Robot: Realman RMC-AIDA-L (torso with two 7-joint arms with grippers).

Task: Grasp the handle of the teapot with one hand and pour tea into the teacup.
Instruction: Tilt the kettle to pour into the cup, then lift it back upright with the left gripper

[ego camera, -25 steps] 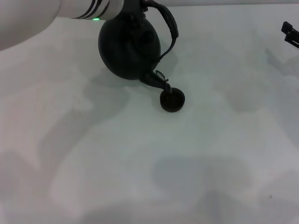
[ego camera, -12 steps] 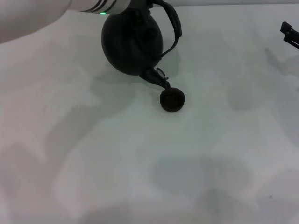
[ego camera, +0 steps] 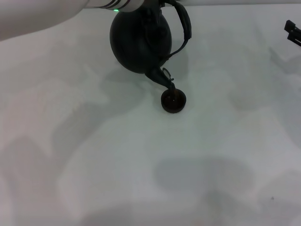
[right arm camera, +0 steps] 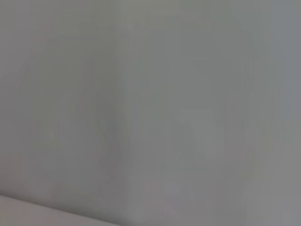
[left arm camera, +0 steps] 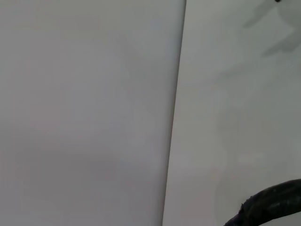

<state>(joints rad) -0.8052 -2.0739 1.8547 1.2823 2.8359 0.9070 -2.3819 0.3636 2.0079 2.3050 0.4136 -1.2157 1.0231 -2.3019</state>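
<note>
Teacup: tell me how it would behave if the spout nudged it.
The teacup is small and low, so it would probably slide rather than tip. Beside the teapot it looks light, so the spout at its rim could easily shift it.

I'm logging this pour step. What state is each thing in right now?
teapot: lifted, tipped spout-down toward the cup
handle: held up by the left arm, grip itself out of view
teacup: upright on the table, spout tip just over its rim
right gripper: parked at the table's far right edge
</note>
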